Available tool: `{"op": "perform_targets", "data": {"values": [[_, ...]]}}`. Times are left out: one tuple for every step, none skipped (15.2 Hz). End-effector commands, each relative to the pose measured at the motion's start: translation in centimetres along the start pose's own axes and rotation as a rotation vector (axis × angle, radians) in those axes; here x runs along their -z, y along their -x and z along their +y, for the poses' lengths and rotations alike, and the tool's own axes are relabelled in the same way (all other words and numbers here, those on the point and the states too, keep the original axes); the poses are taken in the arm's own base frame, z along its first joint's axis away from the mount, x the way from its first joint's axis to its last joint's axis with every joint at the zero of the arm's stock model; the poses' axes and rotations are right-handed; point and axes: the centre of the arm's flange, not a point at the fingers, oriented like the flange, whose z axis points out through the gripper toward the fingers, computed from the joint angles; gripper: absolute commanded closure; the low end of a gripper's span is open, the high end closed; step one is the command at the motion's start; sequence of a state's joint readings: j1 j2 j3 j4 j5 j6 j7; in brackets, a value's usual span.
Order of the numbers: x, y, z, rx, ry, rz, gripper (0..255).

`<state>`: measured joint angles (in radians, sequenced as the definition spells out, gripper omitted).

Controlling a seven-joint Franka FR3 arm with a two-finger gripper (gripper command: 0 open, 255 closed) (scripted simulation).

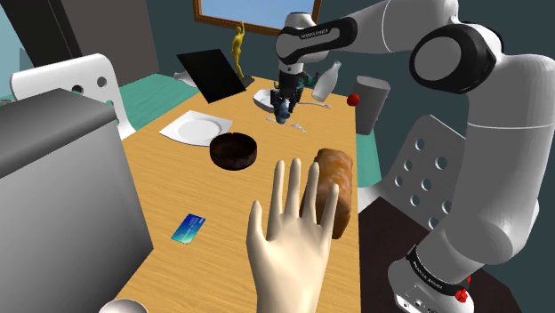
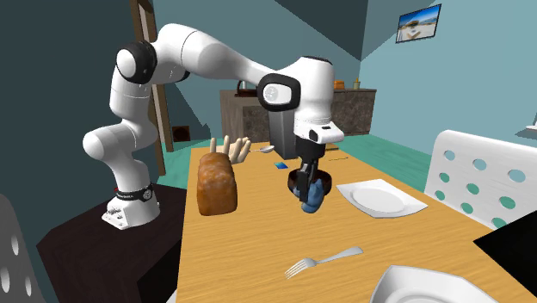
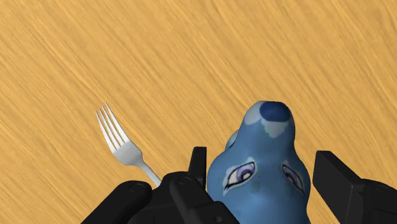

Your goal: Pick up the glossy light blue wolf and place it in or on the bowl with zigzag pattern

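Note:
My black gripper (image 1: 285, 100) is shut on a glossy blue wolf figure (image 1: 285, 114) and holds it above the wooden table's far part. In the wrist view the wolf (image 3: 264, 165) sits clasped between the two fingers (image 3: 198, 167), its snout pointing away from the hand. In the second exterior view the wolf (image 2: 313, 196) hangs under the gripper (image 2: 310, 178). A dark round bowl (image 1: 234, 149) stands on the table, nearer the stand than the wolf and toward the shoulder view's left. A white bowl (image 1: 264, 96) lies just behind the gripper. I see no zigzag pattern on either.
A fork (image 3: 121, 143) lies on the wood below the gripper. A white plate (image 1: 197, 129) rests on the table beside the dark bowl. A bread loaf (image 1: 333, 191), a pale hand model (image 1: 293, 240) and a blue card (image 1: 188, 228) lie nearer the stand. A bottle (image 1: 325, 82) and red apple (image 1: 353, 100) stand far right.

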<state>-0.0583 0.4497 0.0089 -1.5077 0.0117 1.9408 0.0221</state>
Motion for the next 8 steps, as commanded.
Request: {"op": "perform_targets", "data": {"values": [[1.1,0.0,-0.1,0.0,0.0,0.0,255],[1.6,0.0,-0.1,0.0,0.0,0.0,255],[2.1,0.0,-0.1,0.0,0.0,0.0,255],[2.7,0.1,-0.1,0.0,0.0,0.0,255],[3.2,0.1,-0.1,0.0,0.0,0.0,255],[3.7,0.1,-0.1,0.0,0.0,0.0,255],[4.2,0.1,-0.1,0.0,0.0,0.0,255],[4.8,0.1,-0.1,0.0,0.0,0.0,255]]}}
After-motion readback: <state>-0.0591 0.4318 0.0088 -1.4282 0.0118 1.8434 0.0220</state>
